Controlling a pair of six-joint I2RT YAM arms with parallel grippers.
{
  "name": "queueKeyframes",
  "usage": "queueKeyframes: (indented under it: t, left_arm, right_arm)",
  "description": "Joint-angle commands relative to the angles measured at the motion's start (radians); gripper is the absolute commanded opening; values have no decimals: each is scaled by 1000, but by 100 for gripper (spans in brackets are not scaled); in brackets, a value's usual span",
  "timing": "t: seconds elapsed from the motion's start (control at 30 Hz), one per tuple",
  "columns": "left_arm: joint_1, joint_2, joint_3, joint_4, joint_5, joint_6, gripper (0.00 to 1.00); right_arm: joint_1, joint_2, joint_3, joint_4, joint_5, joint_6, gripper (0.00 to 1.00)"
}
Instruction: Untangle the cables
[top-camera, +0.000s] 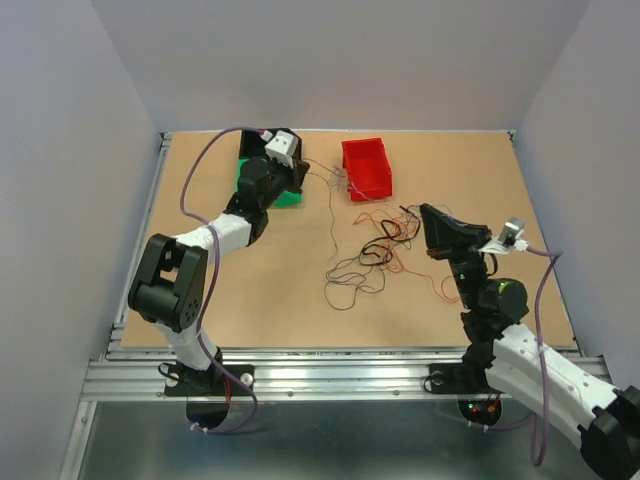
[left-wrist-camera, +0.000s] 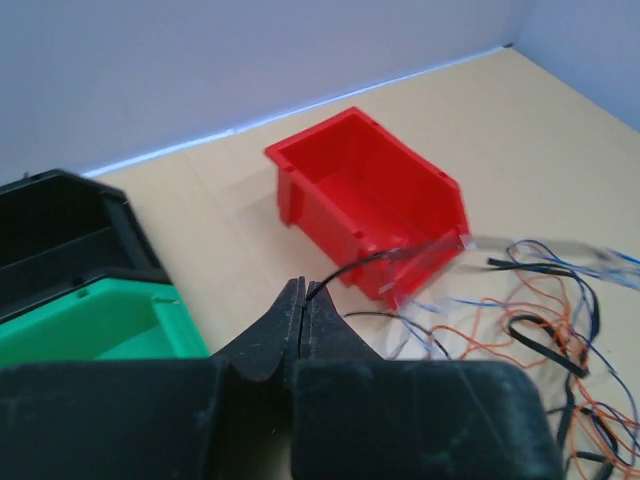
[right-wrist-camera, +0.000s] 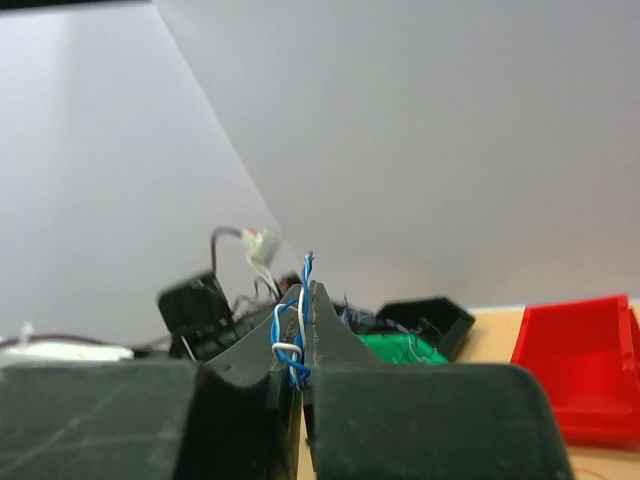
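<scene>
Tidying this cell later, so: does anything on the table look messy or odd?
Yes. The cables sprawl in a loose tangle on the table, outside the red bin. A blue-and-white twisted wire is clamped between the fingertips of the shut right pincer.
</scene>
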Motion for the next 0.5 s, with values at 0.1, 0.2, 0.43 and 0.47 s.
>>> queueKeyframes:
  t: [0.1,0.2,0.43,0.47]
  left_arm:
    - [87,61,68,-63,46,-104,0]
    - [86,81,100,-110,13,-102,0]
    - [84,137,159,-195,-40,-87,0]
    - [84,141,169,-213,-52,-84,0]
  right_arm:
    - [8,-377,-3,-444,213,-80,0]
    - [7,-513,29,-602,244,-93,1]
    - [8,-666,91,-815,267,-111,0]
    - [8,-680,102,-831,274,-111,1]
